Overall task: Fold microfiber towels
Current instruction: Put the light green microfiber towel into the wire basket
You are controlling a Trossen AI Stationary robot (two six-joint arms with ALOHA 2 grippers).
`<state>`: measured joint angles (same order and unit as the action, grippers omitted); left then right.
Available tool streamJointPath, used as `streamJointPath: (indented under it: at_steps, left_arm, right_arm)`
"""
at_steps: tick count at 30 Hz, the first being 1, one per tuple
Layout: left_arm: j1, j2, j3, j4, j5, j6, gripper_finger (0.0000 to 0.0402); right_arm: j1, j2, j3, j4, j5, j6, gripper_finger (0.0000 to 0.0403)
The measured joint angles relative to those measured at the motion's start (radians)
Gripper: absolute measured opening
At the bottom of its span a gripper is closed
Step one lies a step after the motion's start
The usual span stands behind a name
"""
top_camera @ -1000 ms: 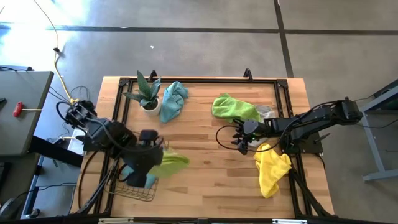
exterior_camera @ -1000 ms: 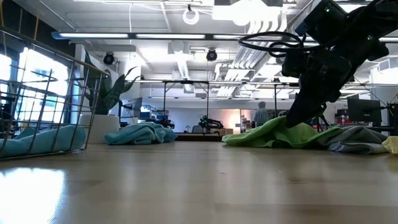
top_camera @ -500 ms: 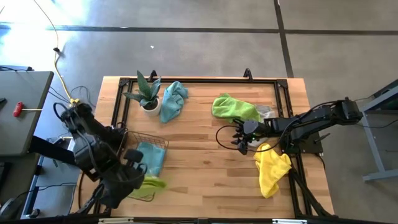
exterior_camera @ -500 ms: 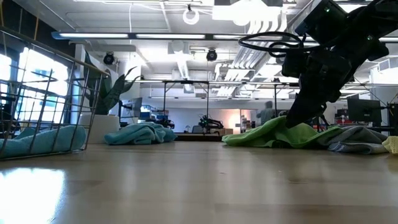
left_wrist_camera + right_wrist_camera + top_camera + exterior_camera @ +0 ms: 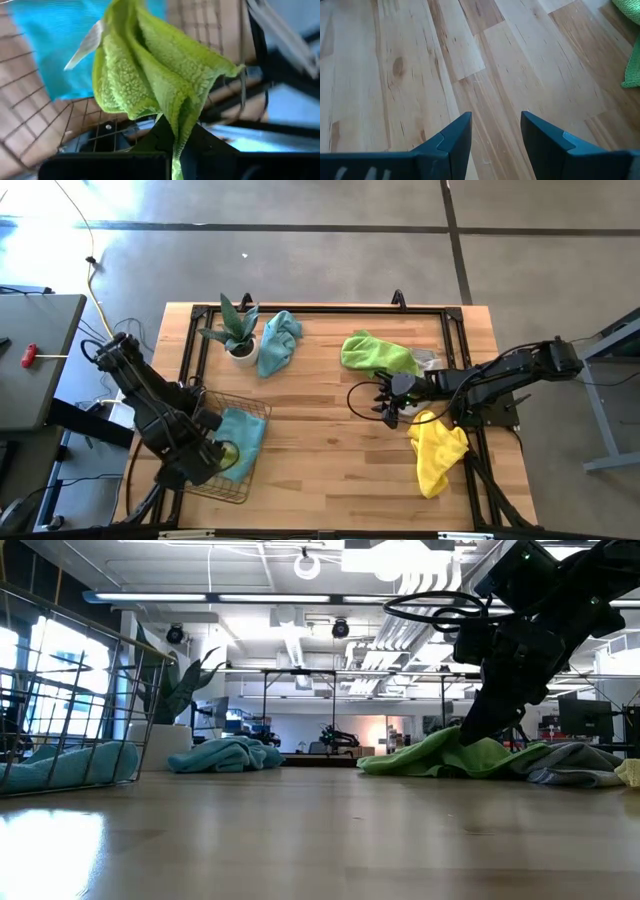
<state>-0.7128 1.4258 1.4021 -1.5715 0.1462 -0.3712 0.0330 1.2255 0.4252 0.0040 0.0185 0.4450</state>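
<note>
My left gripper (image 5: 213,454) is over the dark wire basket (image 5: 190,395) at the table's near left and is shut on a lime green towel (image 5: 145,65). A teal towel (image 5: 243,432) lies in the basket under it. My right gripper (image 5: 384,406) is open and empty, low over bare wood right of centre (image 5: 492,135). A second lime green towel (image 5: 375,352) and a pale grey towel (image 5: 426,358) lie crumpled at the far right. A yellow towel (image 5: 438,450) lies at the near right, and another teal towel (image 5: 279,340) lies by the plant. My left gripper pinches a bunched fold of the lime green towel (image 5: 176,137) between its two fingers, several layers together. The fingers point down into the basket. The towel spreads out past the fingertips above the teal towel; whether it touches it I cannot tell.
A small potted plant (image 5: 236,332) stands at the far left, beside the teal towel. A black frame (image 5: 320,308) runs round the table edge. Bare wood lies open in the middle of the table (image 5: 320,430).
My left gripper has swung with the lime green towel from just right of the basket toward the table's near left, and now stands over the basket. The towel, which trailed out to the right, is now bunched under the gripper above the teal towel. It has stayed shut.
</note>
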Motion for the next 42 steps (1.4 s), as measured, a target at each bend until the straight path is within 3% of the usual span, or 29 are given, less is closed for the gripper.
streamJointPath:
  at_steps: [5,10,19,25,30,37,42]
  left_arm:
    - [-0.001,0.0,-0.026,0.001,0.028,0.251,0.0]
    - [0.021,0.02,-0.069,-0.001,-0.038,0.376,0.0]
    - [0.093,0.125,-0.13,0.001,-0.005,0.688,0.0]
    - [0.089,0.132,-0.102,0.0,-0.005,0.726,0.0]
    - [0.059,0.132,-0.051,0.001,-0.005,0.873,0.0]
    - [0.071,0.132,-0.053,0.002,-0.087,0.972,0.0]
    - [0.121,0.138,-0.105,0.042,-0.078,1.038,0.0]
  right_arm:
    - [0.0,0.0,0.0,0.0,0.0,0.0,0.0161]
    - [0.0,0.0,0.0,0.0,0.0,0.0,0.0161]
    - [0.0,0.0,0.0,0.0,0.0,0.0,0.0161]
    - [0.0,0.0,0.0,0.0,0.0,0.0,0.0161]
    - [0.0,0.0,0.0,0.0,0.0,0.0,0.0161]
    - [0.0,0.0,0.0,0.0,0.0,0.0,0.0161]
    - [0.0,0.0,0.0,0.0,0.0,0.0,0.0161]
